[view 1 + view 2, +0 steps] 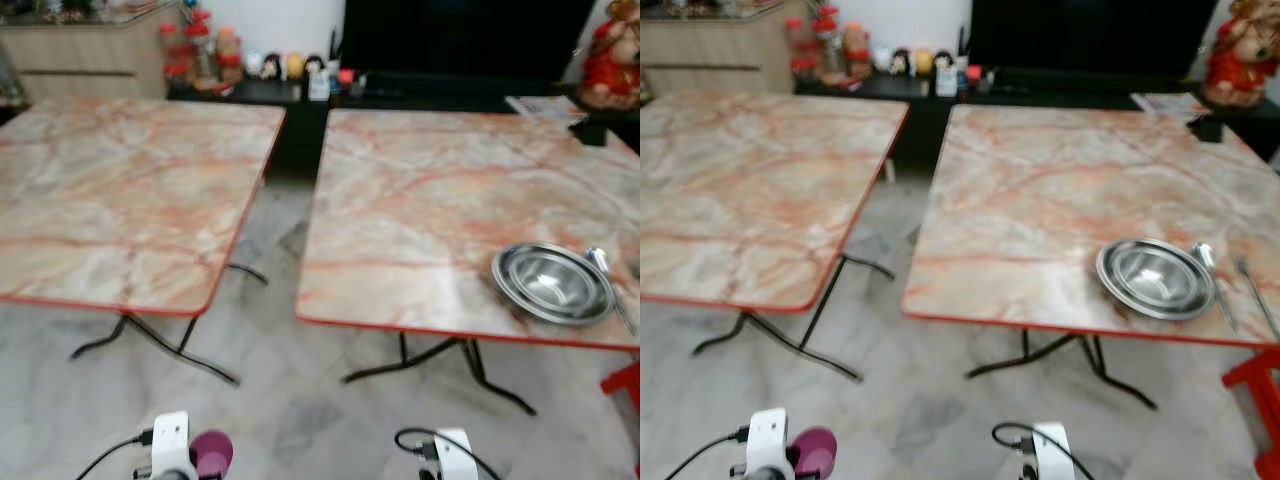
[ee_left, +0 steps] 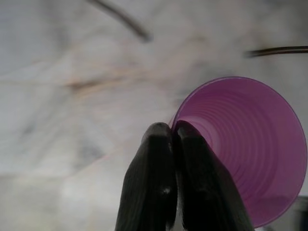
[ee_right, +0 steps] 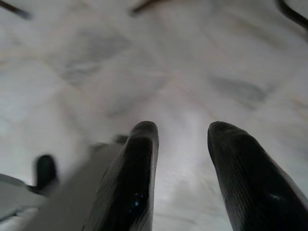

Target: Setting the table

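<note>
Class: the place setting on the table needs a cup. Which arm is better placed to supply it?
Left: its fingers already pinch the purple cup by its rim. The right gripper is open and holds nothing.

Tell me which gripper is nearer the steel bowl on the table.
Right. The right gripper hangs open over the floor, short of the table edge bearing the steel bowl. The left gripper, pinching a purple cup, sits farther left.
</note>
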